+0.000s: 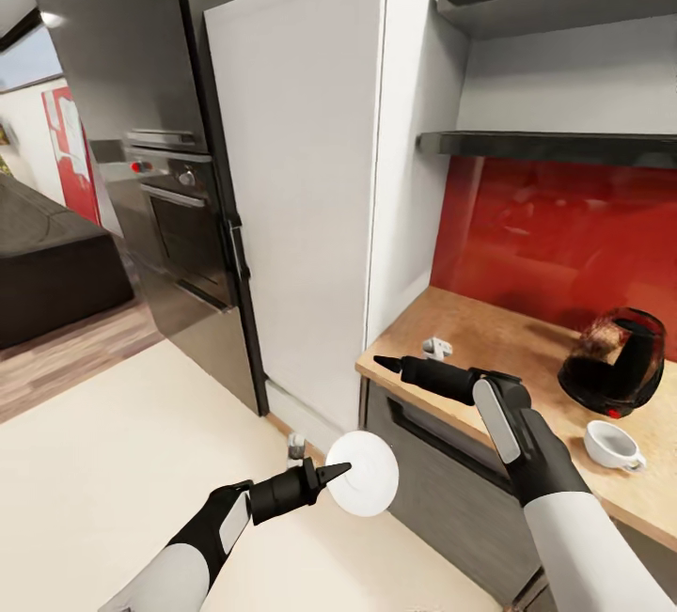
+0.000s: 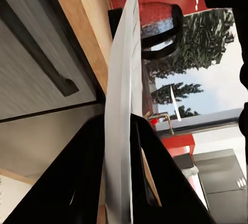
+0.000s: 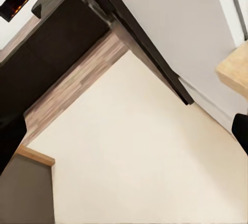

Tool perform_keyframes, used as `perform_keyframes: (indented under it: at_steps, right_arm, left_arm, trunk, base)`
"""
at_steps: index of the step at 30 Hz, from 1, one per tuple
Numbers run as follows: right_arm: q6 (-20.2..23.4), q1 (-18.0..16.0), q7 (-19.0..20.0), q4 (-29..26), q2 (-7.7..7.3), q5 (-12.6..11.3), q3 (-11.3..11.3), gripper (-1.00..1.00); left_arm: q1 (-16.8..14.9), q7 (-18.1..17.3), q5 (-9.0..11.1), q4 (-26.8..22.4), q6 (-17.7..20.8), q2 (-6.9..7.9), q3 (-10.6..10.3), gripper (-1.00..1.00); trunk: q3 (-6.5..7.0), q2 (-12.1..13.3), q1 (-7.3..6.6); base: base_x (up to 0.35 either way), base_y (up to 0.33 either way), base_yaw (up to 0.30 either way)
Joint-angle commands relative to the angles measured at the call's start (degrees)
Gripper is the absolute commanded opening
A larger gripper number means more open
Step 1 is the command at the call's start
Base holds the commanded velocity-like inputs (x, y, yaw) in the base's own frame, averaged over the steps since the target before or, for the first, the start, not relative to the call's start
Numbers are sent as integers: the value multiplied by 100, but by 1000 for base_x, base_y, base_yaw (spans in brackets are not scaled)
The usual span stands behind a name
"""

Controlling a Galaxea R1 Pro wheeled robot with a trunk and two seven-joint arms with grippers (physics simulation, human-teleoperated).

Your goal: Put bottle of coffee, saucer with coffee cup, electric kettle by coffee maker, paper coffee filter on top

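Observation:
My left gripper [image 1: 337, 473] is shut on the rim of the round white saucer [image 1: 367, 476], held on edge over the floor in front of the countertop [image 1: 489, 339]. The left wrist view has the saucer [image 2: 121, 105] edge-on between the black fingers [image 2: 82, 182], the electric kettle [image 2: 160, 33] beyond it. That dark kettle [image 1: 616, 358] stands on the countertop at the right, and the white coffee cup [image 1: 611, 446] sits in front of it. My right gripper [image 1: 387, 363] hovers open and empty at the counter's left corner. A small pale piece of its wrist hardware shows by it. Coffee maker and bottle are out of view.
A tall white cabinet [image 1: 301, 170] stands left of the counter, with a built-in oven [image 1: 183, 217] beyond it. Dark shelves [image 1: 555, 147] hang above a red backsplash [image 1: 564, 227]. A grey drawer front [image 1: 442, 471] faces me below the worktop. A small grey piece of my left wrist hardware shows against the floor.

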Motion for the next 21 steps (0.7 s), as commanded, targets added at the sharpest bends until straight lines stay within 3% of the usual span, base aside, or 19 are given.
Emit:
perform_keyframes:
  at_steps: [1, 7, 21]
  right_arm:
    - [23, -5, 3, -3, -4, -5, 5, 100]
    - [23, -5, 3, 12, 3, 2, 14, 100]
    - [23, -5, 3, 19, 27, 2, 30, 100]
  left_arm:
    - [-4, 0, -3, -3, 44, -3, 17, -100]
    - [-4, 0, -3, -10, 43, 1, 17, -100]
    - [5, -29, -3, -11, 44, 33, 17, -100]
  trunk:
    - [-12, -9, 3]
    - [-12, -9, 3]
    - [-12, -9, 3]
  base:
    - [-102, 73, 0]
    - [-22, 16, -73]
    - [-1, 0, -256]
